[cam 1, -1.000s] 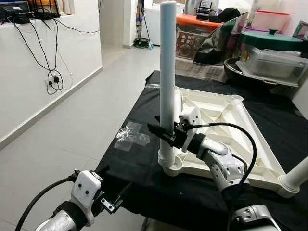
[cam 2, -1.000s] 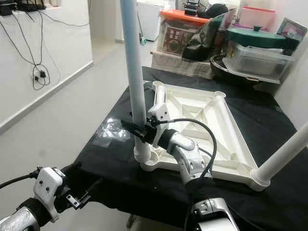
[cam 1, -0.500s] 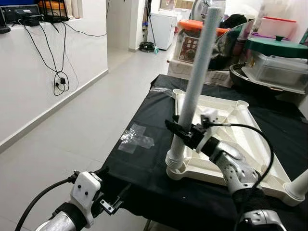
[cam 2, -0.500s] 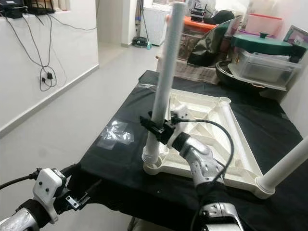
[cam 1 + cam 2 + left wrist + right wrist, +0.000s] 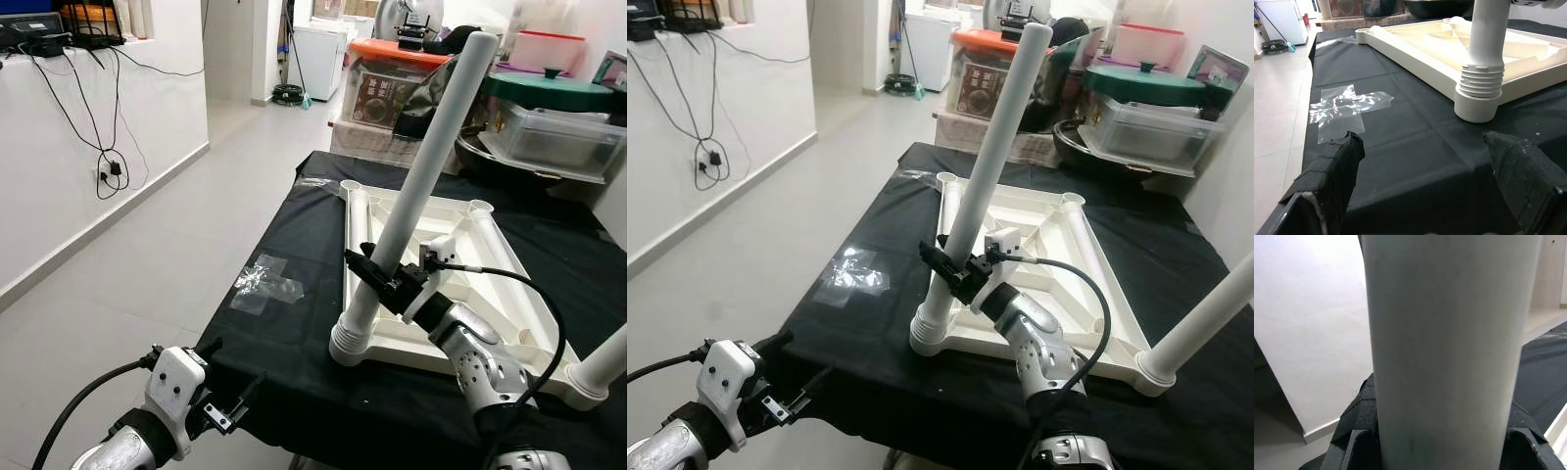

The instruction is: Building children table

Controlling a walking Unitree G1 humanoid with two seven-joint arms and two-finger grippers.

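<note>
A white plastic tabletop [image 5: 511, 276] lies upside down on the black-covered table [image 5: 294, 338]. A long white leg [image 5: 421, 186] sits with its threaded end in the near left corner socket [image 5: 1476, 100] and leans up and to the right. My right gripper [image 5: 379, 281] is shut on the leg's lower part, a little above the threads. My left gripper [image 5: 1425, 166] hangs open, low and in front of the table's near left edge, holding nothing. A second white leg [image 5: 1205, 313] stands slanted in the near right corner.
A patch of clear tape [image 5: 266, 284] sticks to the cloth left of the tabletop. Storage boxes, a pot and bags [image 5: 549, 117] crowd the space behind the table. Open tiled floor [image 5: 147, 264] lies to the left, along a white wall with hanging cables [image 5: 108, 157].
The leg has tipped from upright to leaning right, its threaded end now showing at the socket, with my right gripper still shut on it. The head camera shifted slightly. My left arm stayed put.
</note>
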